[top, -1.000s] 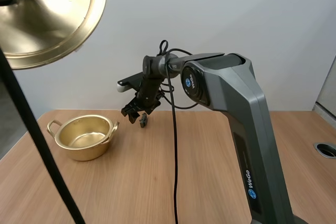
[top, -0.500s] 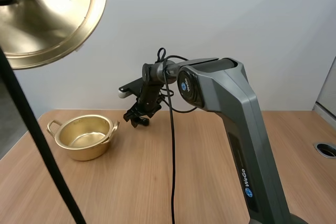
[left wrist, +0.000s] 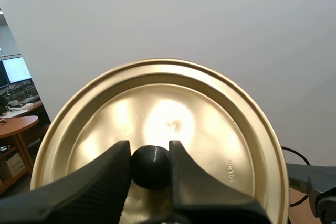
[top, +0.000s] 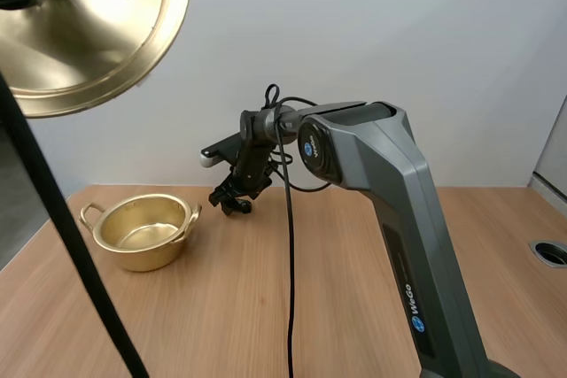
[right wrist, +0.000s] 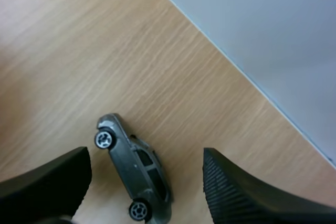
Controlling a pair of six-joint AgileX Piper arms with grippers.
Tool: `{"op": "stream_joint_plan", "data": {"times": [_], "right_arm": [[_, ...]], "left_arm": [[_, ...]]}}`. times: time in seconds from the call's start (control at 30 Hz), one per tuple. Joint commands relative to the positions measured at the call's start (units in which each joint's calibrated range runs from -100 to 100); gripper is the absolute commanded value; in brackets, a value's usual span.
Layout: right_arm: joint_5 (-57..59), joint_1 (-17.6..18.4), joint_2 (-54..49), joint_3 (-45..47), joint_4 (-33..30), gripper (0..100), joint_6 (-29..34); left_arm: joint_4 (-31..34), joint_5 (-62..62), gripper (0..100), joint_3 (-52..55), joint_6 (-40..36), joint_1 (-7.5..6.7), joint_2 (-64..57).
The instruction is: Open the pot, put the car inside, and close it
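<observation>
The little grey car (right wrist: 134,174) (dark windows, silver hubs) sits on the wooden surface (top: 266,307) just right of the open brass pot (top: 142,229), between the fingers of the spread right claw (right wrist: 147,161). High above the pot, the left claw (left wrist: 149,153) pinches the lid (left wrist: 210,119) by its black knob (left wrist: 150,169).

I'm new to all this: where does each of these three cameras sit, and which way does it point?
High view: behind and above the arm bases, looking forward and down at the table and open pot; the right arm reaches out, with the right gripper low.
Left wrist view: on the left arm, facing the lid; the left gripper pinches its knob.
Right wrist view: on the right arm, looking down at the car between open fingers.
Shared: high and left wrist views both show the lid.
</observation>
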Motion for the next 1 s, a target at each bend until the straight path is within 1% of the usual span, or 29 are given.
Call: {"op": "stream_joint_plan", "data": {"times": [0.0,0.17,0.2,0.27,0.3,0.37,0.4,0.6,0.83,0.9,0.97], "right_arm": [[-0.1,0.0,0.8,0.0,0.0,100,-0.2],[-0.5,0.0,2.6,0.0,0.0,100,-0.4],[-0.5,0.0,2.9,0.0,0.0,95,-0.4],[-0.5,0.0,3.0,0.0,0.0,70,0.0],[-0.3,0.0,3.0,0.0,0.0,51,0.6],[0.8,0.0,3.0,0.0,0.0,4,1.9],[1.9,-0.1,3.0,0.0,0.0,0,3.2],[7.5,-0.2,2.3,0.0,-1.4,0,3.6],[12.2,-0.9,-6.6,0.0,0.0,0,3.3],[13.3,-0.9,-9.9,0.0,2.3,0,2.3],[14.6,-0.9,-13.4,0.0,7.1,0,0.5]], "left_arm": [[0.0,0.0,0,0.0,-0.1,0.08,0.0],[0.0,0.0,0,0.0,-0.1,0.08,0.0],[0.0,0.0,0,0.0,-0.1,0.08,0.0],[0.0,0.0,0,0.0,-0.1,0.08,0.0],[0.0,0.0,0,0.0,-0.1,0.08,0.0],[0.0,0.0,0,0.0,-0.1,0.08,0.0],[0.0,0.0,0,0.0,-0.1,0.08,0.0],[0.1,0.0,0,0.0,-0.1,0.07,0.0],[0.1,0.0,0,0.0,-0.1,0.07,-0.3],[0.1,0.0,0,0.0,-0.1,0.07,-0.9],[0.1,0.0,0,0.0,-0.1,0.07,-1.7]]}}
